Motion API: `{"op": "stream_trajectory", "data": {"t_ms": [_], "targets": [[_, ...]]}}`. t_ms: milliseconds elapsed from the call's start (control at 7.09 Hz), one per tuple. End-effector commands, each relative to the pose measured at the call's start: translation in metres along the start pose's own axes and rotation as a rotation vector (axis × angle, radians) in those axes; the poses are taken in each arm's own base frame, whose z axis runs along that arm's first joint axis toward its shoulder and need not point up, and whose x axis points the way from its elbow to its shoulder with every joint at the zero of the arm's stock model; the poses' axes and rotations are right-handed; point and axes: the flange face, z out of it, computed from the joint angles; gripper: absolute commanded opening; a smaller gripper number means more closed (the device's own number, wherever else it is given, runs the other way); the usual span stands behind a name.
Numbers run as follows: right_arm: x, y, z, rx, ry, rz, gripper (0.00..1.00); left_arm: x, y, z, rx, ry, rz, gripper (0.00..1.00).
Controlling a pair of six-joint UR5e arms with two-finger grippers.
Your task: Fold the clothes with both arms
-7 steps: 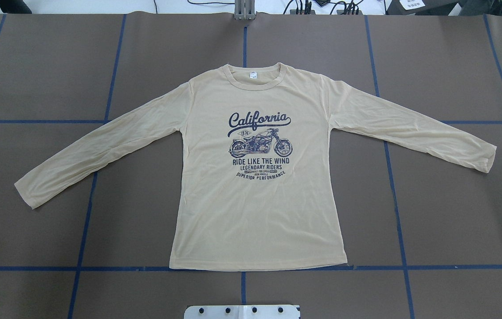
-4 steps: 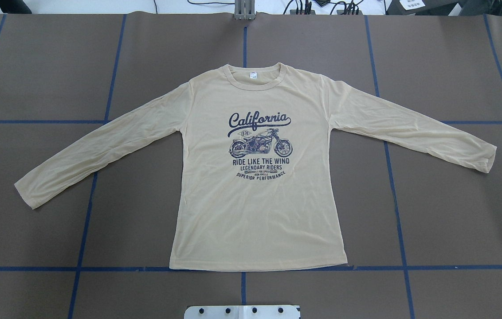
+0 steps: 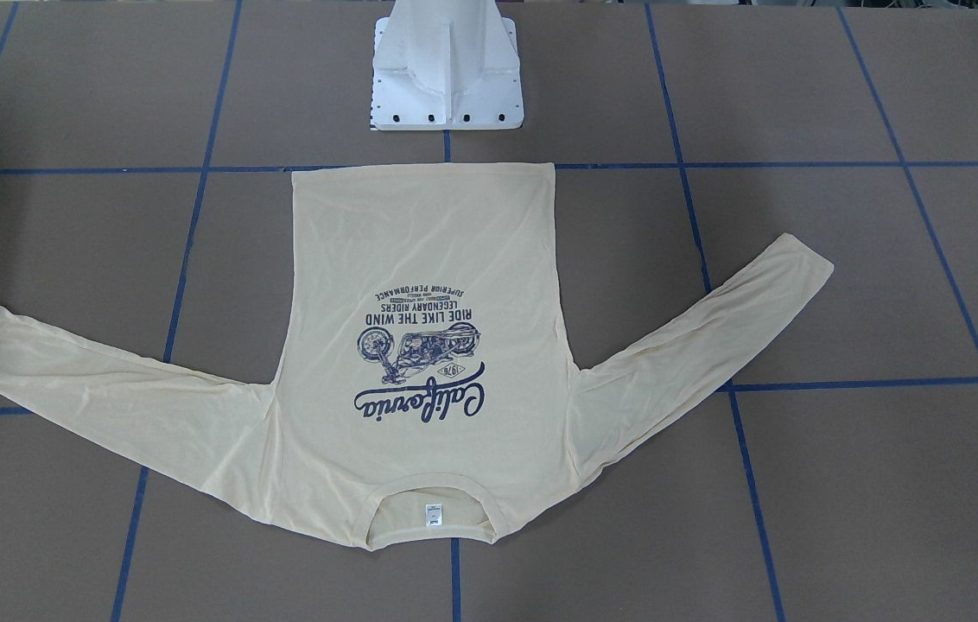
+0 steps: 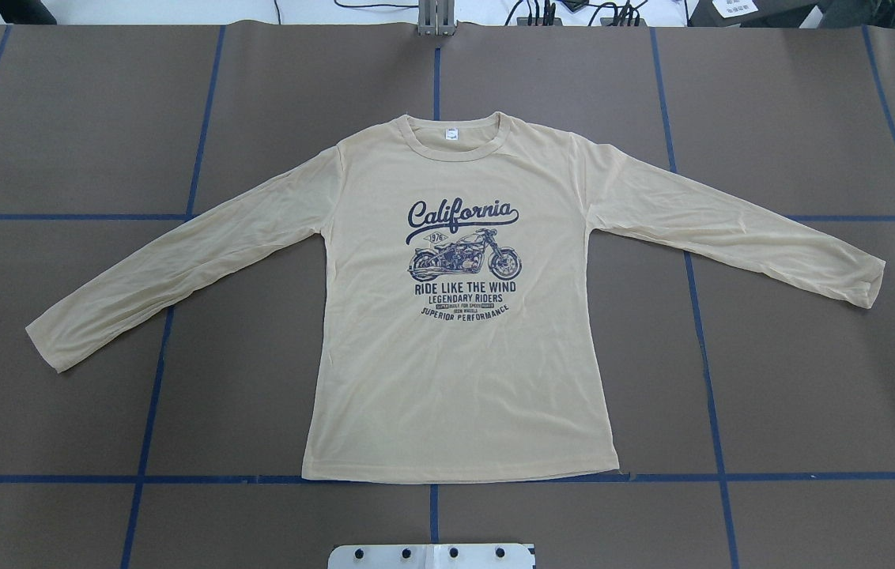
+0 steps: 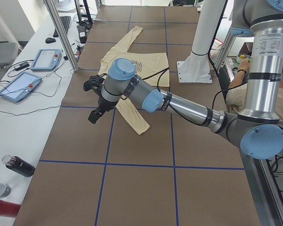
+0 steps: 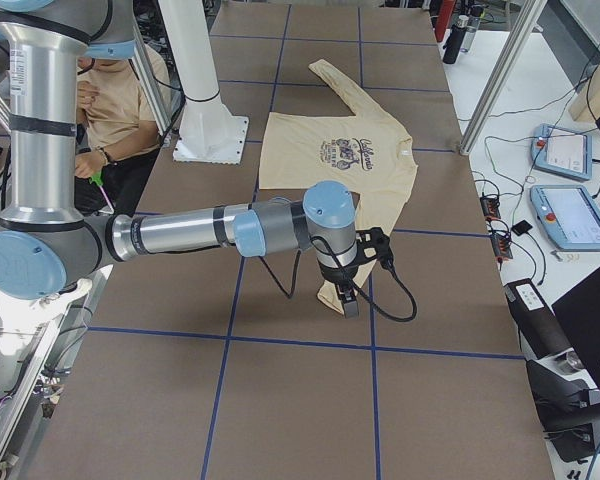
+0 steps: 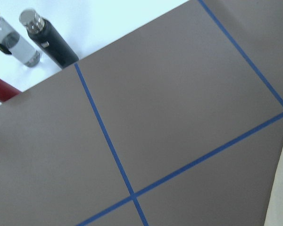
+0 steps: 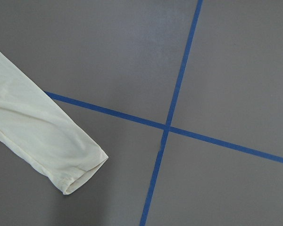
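Since the long-sleeved T-shirt (image 4: 455,379) lies spread flat, print up, on the desk (image 4: 811,379), hem nearest the white pedestal (image 3: 446,78), no fold is begun. Left hand (image 5: 93,116) and right hand (image 6: 348,300) are held near its cuffs; open or clenched cannot be told. Sleeve grasps are judged next.

A wide matte brown desk (image 4: 60,118) is ruled into large rectangles by dark blue tape lines (image 4: 20,478). Along one long edge runs a white bench (image 5: 19,122) carrying two grey-blue touch-screen pendants (image 5: 46,60) and a black metal-capped bottle (image 5: 19,165), beside a slanted aluminium post (image 5: 61,33). The light is even.
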Motion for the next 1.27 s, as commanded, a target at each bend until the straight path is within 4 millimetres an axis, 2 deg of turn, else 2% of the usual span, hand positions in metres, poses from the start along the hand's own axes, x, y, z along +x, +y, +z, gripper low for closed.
{"op": "stream_trajectory", "data": {"t_ms": [0, 141, 282, 423, 705, 846, 987, 1128], "targets": [[-0.001, -0.002, 0.006, 0.088, -0.003, -0.070, 1.00, -0.010, -0.007, 0.014, 0.048, 0.041, 0.020, 1.00], [-0.007, -0.002, 0.035, 0.049, -0.022, 0.027, 1.00, -0.006, -0.012, 0.010, 0.059, 0.044, -0.022, 1.00], [-0.011, 0.001, 0.056, 0.070, -0.038, 0.060, 1.00, -0.005, -0.012, 0.010, 0.059, 0.045, -0.018, 1.00], [-0.023, 0.004, 0.089, 0.085, -0.070, 0.095, 1.00, -0.005, -0.012, 0.011, 0.058, 0.046, -0.017, 1.00], [-0.054, 0.011, 0.143, 0.131, -0.090, 0.154, 0.99, -0.004, -0.009, 0.012, 0.055, 0.058, -0.021, 1.00], [-0.063, 0.018, 0.170, 0.137, -0.084, 0.178, 0.98, -0.004, -0.006, 0.014, 0.052, 0.082, -0.026, 1.00], [-0.060, 0.025, 0.190, 0.136, -0.070, 0.168, 0.93, -0.004, -0.006, 0.015, 0.051, 0.082, -0.027, 1.00], [-0.063, 0.026, 0.197, 0.125, -0.072, 0.188, 0.89, -0.004, -0.006, 0.015, 0.051, 0.084, -0.027, 1.00]]}}
